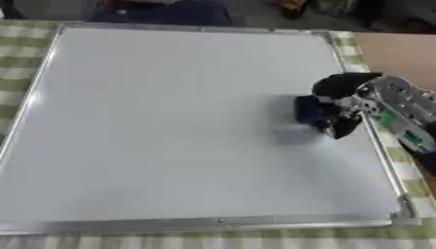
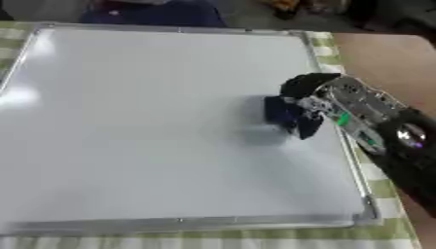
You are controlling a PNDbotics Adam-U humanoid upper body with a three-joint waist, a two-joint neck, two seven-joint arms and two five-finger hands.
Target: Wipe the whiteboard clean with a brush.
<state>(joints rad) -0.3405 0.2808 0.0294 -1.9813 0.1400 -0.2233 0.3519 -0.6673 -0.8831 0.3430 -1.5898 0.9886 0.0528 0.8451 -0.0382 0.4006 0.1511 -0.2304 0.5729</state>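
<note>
- Whiteboard (image 1: 170,131): large, silver-framed, lying flat and filling most of the frame; its surface shows blank white, with a faint shadow beside the brush.
- Brush (image 1: 312,111): small dark blue block, at right of centre on the whiteboard, resting on the board surface close to its right frame edge.
- Right hand (image 1: 345,109): black with silver parts, entering from the right edge of the frame; fingers curled round the brush, grasping it against the board.
- Left hand: does not show in either view.
- Desk (image 1: 400,58): brown surface visible in the upper right corner.
- Cloth (image 1: 21,53): green-and-white checked, showing under the whiteboard along the left, right and bottom edges.
</note>
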